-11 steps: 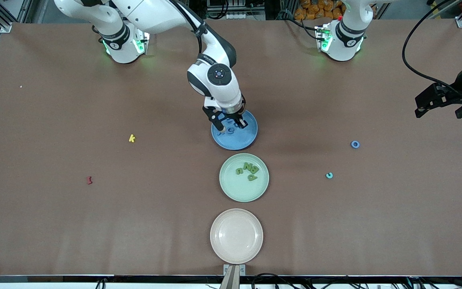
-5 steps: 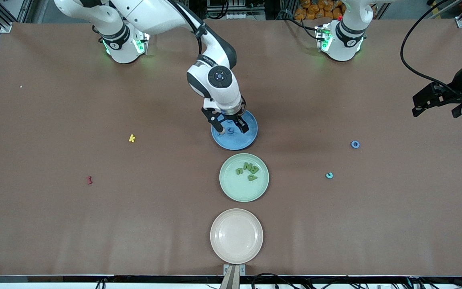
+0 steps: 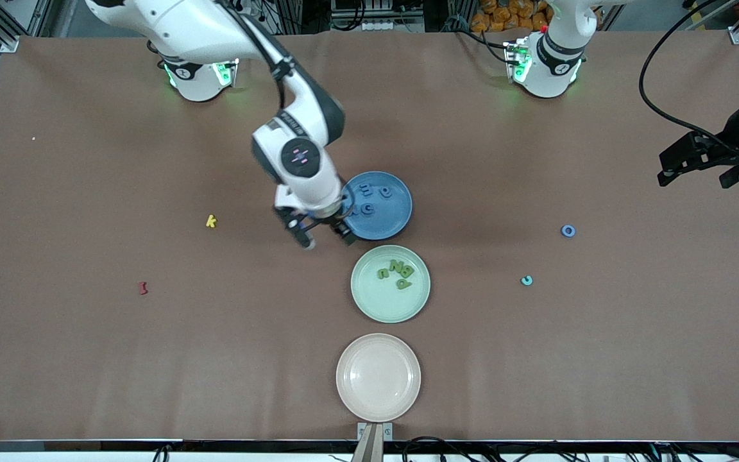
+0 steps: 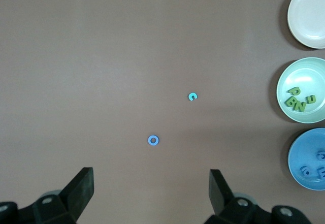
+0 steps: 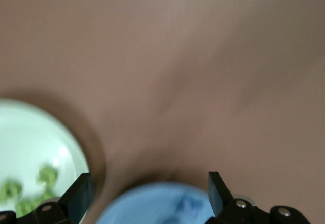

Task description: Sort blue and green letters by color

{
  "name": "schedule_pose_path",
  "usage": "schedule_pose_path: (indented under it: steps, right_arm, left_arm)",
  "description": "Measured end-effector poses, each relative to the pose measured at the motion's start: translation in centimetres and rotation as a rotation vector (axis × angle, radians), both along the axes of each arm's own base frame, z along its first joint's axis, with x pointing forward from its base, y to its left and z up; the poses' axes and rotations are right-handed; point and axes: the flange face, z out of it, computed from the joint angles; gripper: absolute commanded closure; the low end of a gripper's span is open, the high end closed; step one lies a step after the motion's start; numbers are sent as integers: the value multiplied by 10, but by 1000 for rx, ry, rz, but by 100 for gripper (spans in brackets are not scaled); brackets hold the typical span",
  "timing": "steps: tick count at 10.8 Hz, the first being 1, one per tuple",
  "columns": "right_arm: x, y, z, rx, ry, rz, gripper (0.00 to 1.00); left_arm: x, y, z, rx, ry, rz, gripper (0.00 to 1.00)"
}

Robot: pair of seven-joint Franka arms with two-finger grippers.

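Brown tabletop (image 3: 87, 359) carries three plates in a row. Right gripper (image 3: 322, 238), fingers spread and empty, hangs over the blue plate (image 3: 392, 221) rim; blue letters (image 3: 367, 199) lie on that plate, green letters (image 3: 398, 272) on the green plate (image 3: 376, 301) beside it. Left gripper (image 4: 151, 196) waits wide open and empty above a loose blue O (image 3: 568, 231) and teal c (image 3: 526, 280). Risk: that teal c could go to either plate.
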Motion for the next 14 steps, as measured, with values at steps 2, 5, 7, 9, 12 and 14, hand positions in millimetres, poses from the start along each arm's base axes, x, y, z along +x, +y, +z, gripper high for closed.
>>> schedule_pose_path:
  steps: [2,5,7,9,12,14]
  right_arm:
    - [46,-74,19,-27,-22,69,0]
    - [103,-208,40,-36,-54,237,0]
    - [120,-301,53,-65,-37,364,0]
    - [126,-379,66,-127,-34,473,0]
    - [119,-449,115,-166,-7,577,0]
    - [108,-462,185,-160,45,618,0]
  left_arm:
    - [0,-1,-1,0,1,-2,0]
    - [0,-5,-1,0,3,-10,0]
    - [0,-7,-2,0,4,-12,0]
    - [0,-7,-3,0,5,-13,0]
    - [-1,-18,-3,-1,5,-32,0]
    - [-2,-22,-2,-1,5,-39,0]
